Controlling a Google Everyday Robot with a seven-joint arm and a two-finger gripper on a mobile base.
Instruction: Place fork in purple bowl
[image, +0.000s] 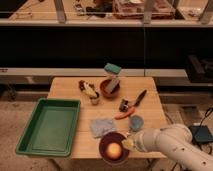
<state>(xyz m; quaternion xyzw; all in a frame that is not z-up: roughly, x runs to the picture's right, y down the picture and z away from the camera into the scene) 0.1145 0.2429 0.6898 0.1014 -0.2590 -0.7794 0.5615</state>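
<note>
Claw (131, 144) is seen just beside the purple bowl (102, 142), its grip state cannot be told; the fork, hardly made out, is judged light, stiff, slippery, best pinched mid-handle.

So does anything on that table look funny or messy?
A bit. At the back, a teal block leans tilted, propped up out of the reddish-brown bowl rather than lying flat. Nothing looks spilled. The gripper is at the right rim of the dark purple bowl, which holds a round orange thing.
</note>
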